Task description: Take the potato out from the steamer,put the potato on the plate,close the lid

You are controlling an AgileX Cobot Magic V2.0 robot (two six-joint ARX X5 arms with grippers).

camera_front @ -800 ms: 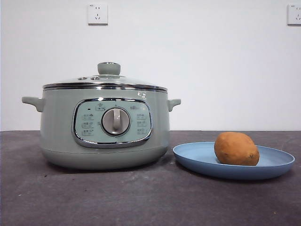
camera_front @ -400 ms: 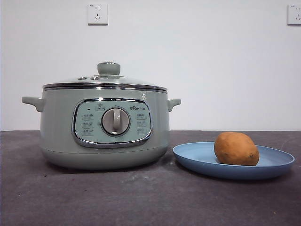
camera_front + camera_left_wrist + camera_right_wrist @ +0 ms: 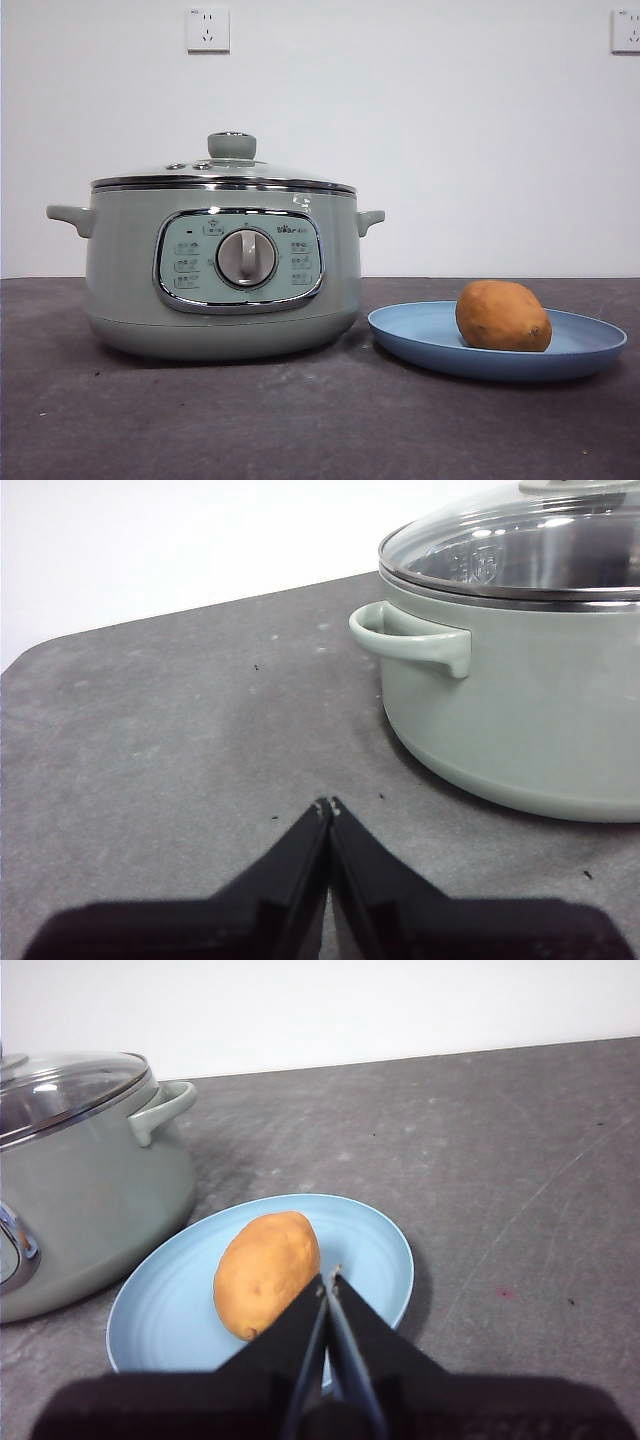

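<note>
Currently, left fingers (image 3: 328, 808) are seen pressed together, nothing held, low over bare table (image 3: 150, 740); steamer (image 3: 520, 710) sits ahead of them, off to one side, lid (image 3: 520, 550) seated on it. Right fingers (image 3: 330, 1278) likewise closed and empty, raised above the plate (image 3: 160, 1320), potato (image 3: 266, 1272) lying on it just past the tips. Task judged complete. Remaining risk: potato nudged off the shallow plate if the right arm dips while retracting.

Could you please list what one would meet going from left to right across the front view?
steamer with the lid on it → plate → potato, lying in the middle of the plate.
</note>
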